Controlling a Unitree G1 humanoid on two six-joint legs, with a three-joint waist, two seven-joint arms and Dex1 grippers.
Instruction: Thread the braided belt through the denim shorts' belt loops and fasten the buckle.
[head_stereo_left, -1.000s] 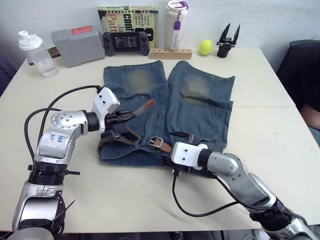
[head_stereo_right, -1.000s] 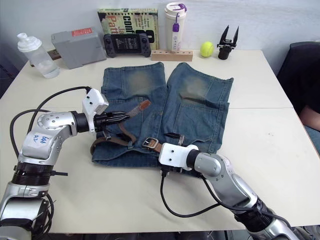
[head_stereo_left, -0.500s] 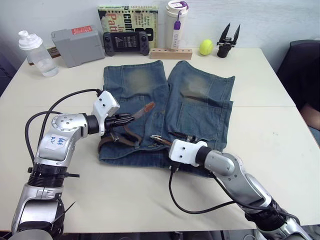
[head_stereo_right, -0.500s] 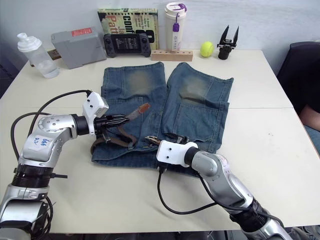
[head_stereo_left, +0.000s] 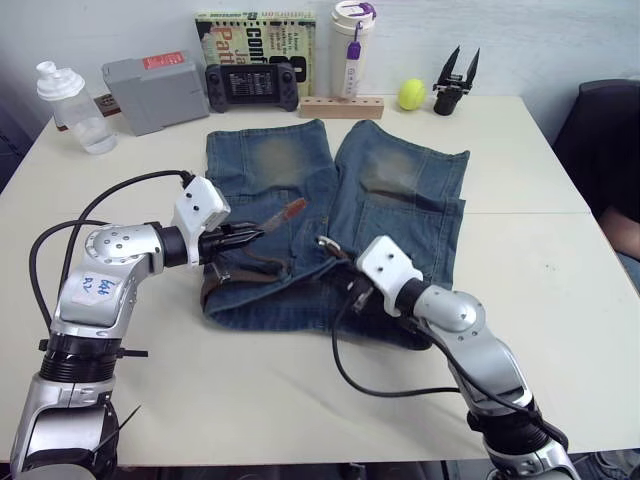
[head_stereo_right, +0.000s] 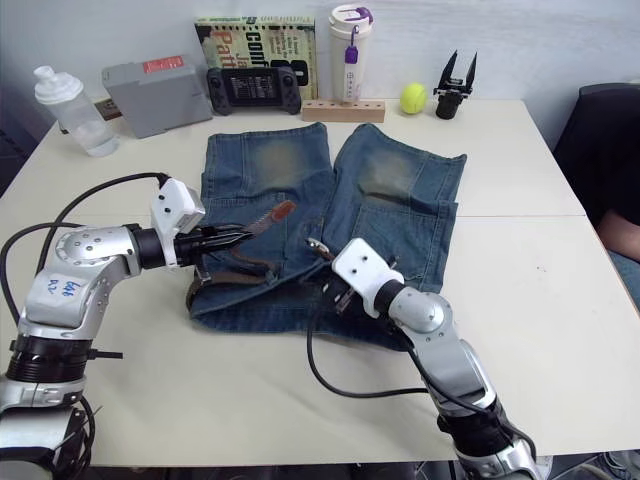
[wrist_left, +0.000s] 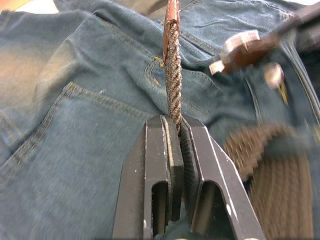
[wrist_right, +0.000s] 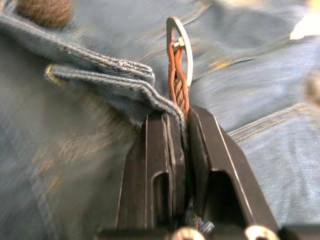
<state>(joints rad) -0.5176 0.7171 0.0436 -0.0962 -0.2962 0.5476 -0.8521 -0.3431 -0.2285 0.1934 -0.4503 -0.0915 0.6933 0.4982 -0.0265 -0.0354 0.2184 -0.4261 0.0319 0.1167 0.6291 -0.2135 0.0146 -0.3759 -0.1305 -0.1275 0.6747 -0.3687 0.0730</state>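
The denim shorts (head_stereo_left: 400, 190) lie flat mid-table, waistband toward me and bunched up. The braided belt (wrist_left: 172, 85) runs across that waistband. My left gripper (head_stereo_left: 252, 236) is shut on the woven strap just behind its tan tip (head_stereo_left: 291, 209), held above the left leg. My right gripper (wrist_right: 180, 114) is shut on the tan leather tab of the silver buckle (wrist_right: 176, 37), lifted over the middle of the waistband (head_stereo_left: 327, 244). A fold of denim lies against the right fingers (wrist_right: 160, 150). I cannot pick out the belt loops in the bunched cloth.
Along the far edge stand a clear bottle (head_stereo_left: 70, 100), grey box (head_stereo_left: 155, 90), game console (head_stereo_left: 252, 85), book (head_stereo_left: 255, 35), white tumbler (head_stereo_left: 352, 45), wooden block (head_stereo_left: 340, 106), tennis ball (head_stereo_left: 411, 94) and a spare black gripper (head_stereo_left: 455, 80). A dark chair (head_stereo_left: 600, 140) is at right.
My right gripper has shut on the buckle's tab and raised it away from me over the waistband, bunching the denim. The left gripper, still holding the strap, has drifted slightly left.
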